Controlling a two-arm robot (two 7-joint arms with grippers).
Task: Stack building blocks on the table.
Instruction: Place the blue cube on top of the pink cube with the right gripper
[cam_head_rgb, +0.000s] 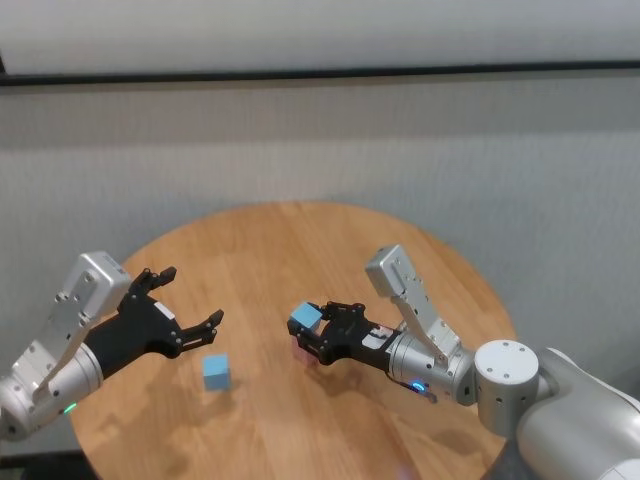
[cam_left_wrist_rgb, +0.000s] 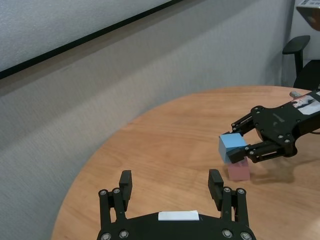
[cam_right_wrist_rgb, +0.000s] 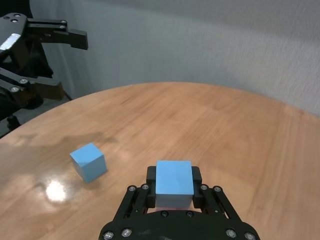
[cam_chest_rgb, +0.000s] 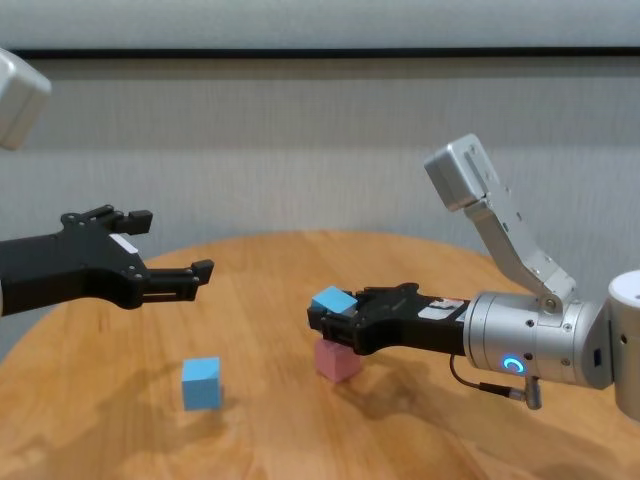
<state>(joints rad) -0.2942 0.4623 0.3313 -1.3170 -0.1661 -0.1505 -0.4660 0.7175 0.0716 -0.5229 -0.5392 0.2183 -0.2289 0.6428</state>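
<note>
My right gripper (cam_head_rgb: 307, 331) is shut on a light blue block (cam_head_rgb: 306, 317) and holds it just above the pink block (cam_head_rgb: 300, 350) on the round wood table (cam_head_rgb: 300, 240). The held block (cam_chest_rgb: 333, 300) hovers over the pink block (cam_chest_rgb: 337, 360); I cannot tell if they touch. Both also show in the left wrist view: held block (cam_left_wrist_rgb: 233, 146), pink block (cam_left_wrist_rgb: 239, 170). A second light blue block (cam_head_rgb: 217, 372) lies alone on the table, front left. My left gripper (cam_head_rgb: 190, 295) is open and empty, raised above and left of that block.
A grey wall (cam_head_rgb: 320, 140) stands behind the table. A black office chair (cam_left_wrist_rgb: 300, 55) stands beyond the table's right side. Bare wood lies across the table's back half.
</note>
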